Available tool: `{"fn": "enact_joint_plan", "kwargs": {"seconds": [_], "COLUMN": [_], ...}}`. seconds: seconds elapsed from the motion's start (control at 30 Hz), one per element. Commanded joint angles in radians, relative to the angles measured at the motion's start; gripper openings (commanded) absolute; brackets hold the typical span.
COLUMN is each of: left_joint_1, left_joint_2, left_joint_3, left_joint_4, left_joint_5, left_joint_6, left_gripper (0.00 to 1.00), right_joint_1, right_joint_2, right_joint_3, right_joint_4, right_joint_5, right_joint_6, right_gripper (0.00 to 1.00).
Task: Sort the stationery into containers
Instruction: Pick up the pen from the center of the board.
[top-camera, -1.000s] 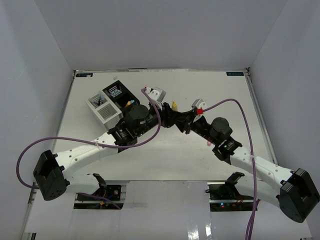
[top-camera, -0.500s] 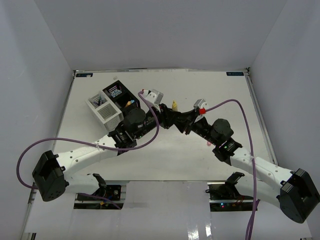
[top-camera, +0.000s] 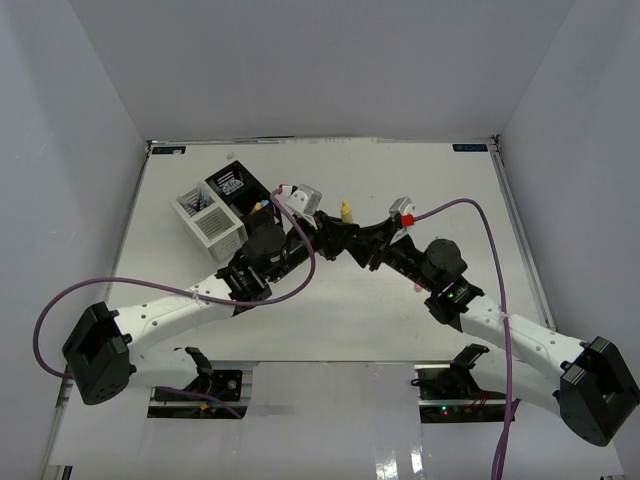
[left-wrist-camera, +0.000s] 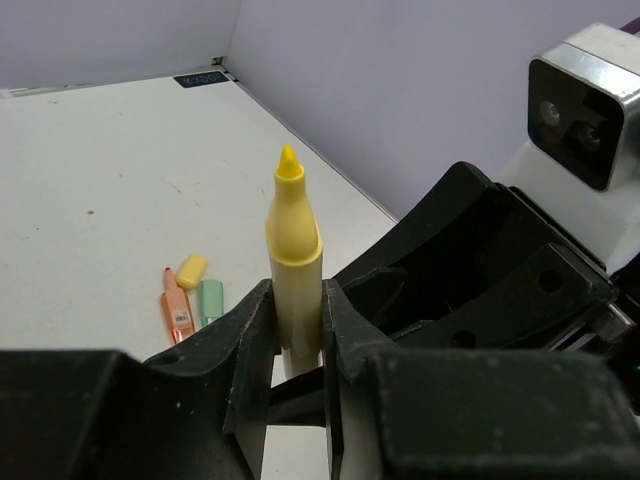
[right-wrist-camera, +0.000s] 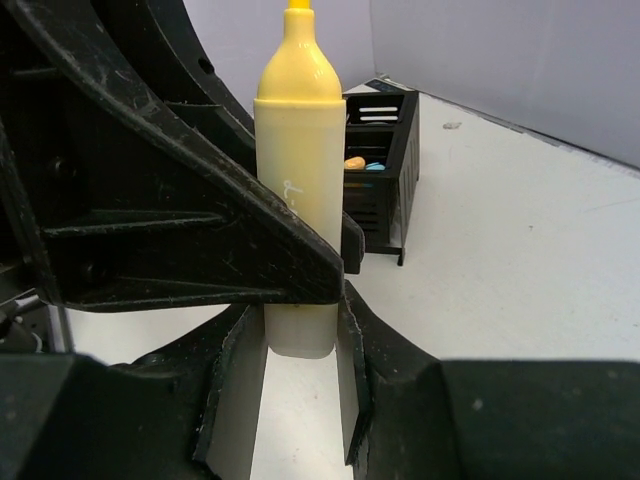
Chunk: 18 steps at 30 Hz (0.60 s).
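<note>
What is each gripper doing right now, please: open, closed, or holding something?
Left gripper: jaws closed on the yellow highlighter.
Right gripper: jaws closed on the same highlighter, at its bottom end.

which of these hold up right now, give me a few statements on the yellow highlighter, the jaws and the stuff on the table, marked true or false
1. The yellow highlighter stands upright, tip up. True.
2. Only the left gripper has its jaws on it. False: the right gripper clamps its lower end too.
3. The highlighter is capped. False: its tip is bare, and a small yellow piece, likely its cap, lies on the table.
4. An orange highlighter and a green highlighter lie side by side on the table. True.
5. The black container is empty. False: orange and blue items show inside.
</note>
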Motion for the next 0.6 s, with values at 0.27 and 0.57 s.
{"fn": "enact_joint_plan", "kwargs": {"seconds": [0.27, 0.57], "left_joint_1": [-0.001, -0.001], "left_joint_2": [-0.07, -0.068], "left_joint_3": [-0.058, -0.08], "left_joint_4": [0.116, 0.164], "left_joint_5": [0.0, 0.02], "left_joint_6": [0.023, 0.022], "left_gripper": [0.36, 0.45], "right_joint_1": [-0.002, -0.002], "right_joint_2": [-0.002, 0.006], "right_joint_3": [-0.045, -0.043], "right_joint_4": [0.137, 0.15], "right_joint_5": [0.053, 0.052], "right_joint_6": [0.167, 0.187], "right_gripper": [0.08, 0.08]}}
